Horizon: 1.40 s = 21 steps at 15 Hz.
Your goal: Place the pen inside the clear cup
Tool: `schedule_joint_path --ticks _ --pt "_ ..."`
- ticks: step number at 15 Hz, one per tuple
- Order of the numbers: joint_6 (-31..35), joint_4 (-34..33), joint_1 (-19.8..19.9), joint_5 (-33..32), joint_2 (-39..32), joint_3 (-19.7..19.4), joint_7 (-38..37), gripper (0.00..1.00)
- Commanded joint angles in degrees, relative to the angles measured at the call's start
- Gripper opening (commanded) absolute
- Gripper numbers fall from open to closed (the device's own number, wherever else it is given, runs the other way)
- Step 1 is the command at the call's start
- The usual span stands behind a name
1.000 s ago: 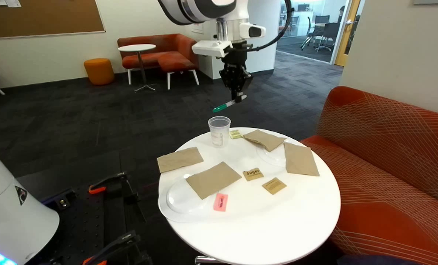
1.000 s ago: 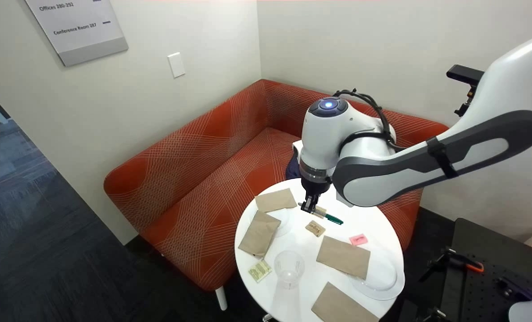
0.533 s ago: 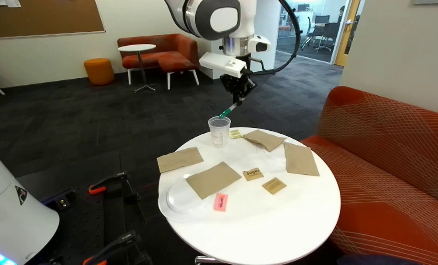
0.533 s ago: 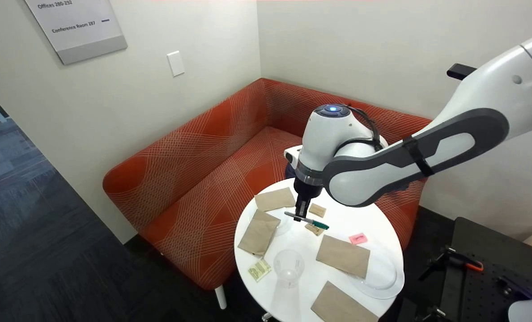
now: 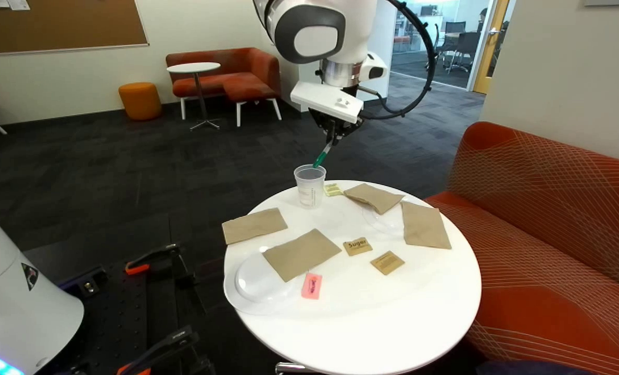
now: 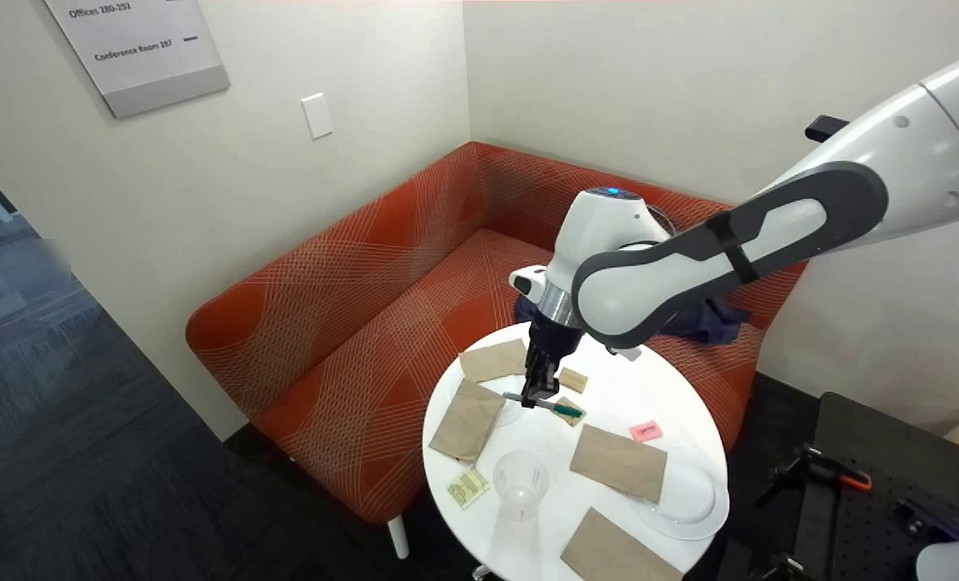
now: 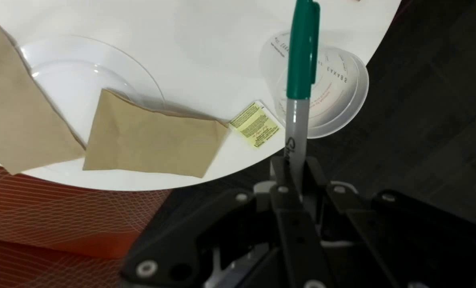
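The pen, a grey marker with a green cap, is held cap-first by my gripper. It shows in the wrist view [image 7: 302,60] and in both exterior views [image 5: 321,157] [image 6: 566,410]. My gripper [image 7: 296,168] is shut on the grey barrel; it also shows in both exterior views [image 5: 332,139] [image 6: 531,399]. The pen is tilted, cap end lower. The clear cup stands upright on the table [image 5: 310,190] [image 6: 521,488] and shows partly behind the pen in the wrist view [image 7: 338,88]. In an exterior view the cap tip overlaps the cup's rim; elsewhere it appears apart from the cup.
The round white table [image 5: 371,333] carries several brown napkins [image 5: 374,196], clear plates [image 5: 247,299], a yellow packet [image 5: 333,189] beside the cup, a pink packet [image 5: 312,286] and two brown sugar packets [image 5: 357,246]. A red sofa [image 5: 538,271] borders the table.
My gripper has tilted and come lower with the pen. The pen has gone from nearly level to steeper, cap down, and its tip now lines up with the cup's rim in an exterior view.
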<state>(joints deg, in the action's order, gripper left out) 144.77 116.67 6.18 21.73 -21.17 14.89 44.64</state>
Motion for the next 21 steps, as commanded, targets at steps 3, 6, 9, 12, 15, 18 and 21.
schedule_joint_path --ticks 3,6,9,12,15,18,21 --pt "-3.45 -2.17 2.49 6.34 -1.2 2.7 14.19 0.03" --pt "-5.9 -2.96 2.47 9.08 -1.55 2.82 20.5 0.03" --pt "-9.32 -3.96 2.75 12.6 -1.72 2.94 27.54 0.03" --pt "-13.13 -4.85 2.27 15.4 -1.73 2.0 33.84 0.03" --pt "-16.0 -5.5 1.83 18.1 -1.71 1.21 39.96 0.03" --pt "-17.24 -5.87 1.67 22.46 -2.06 0.72 46.47 0.03" --pt "-18.52 -6.28 1.45 26.95 -2.6 0.01 53.08 0.03"
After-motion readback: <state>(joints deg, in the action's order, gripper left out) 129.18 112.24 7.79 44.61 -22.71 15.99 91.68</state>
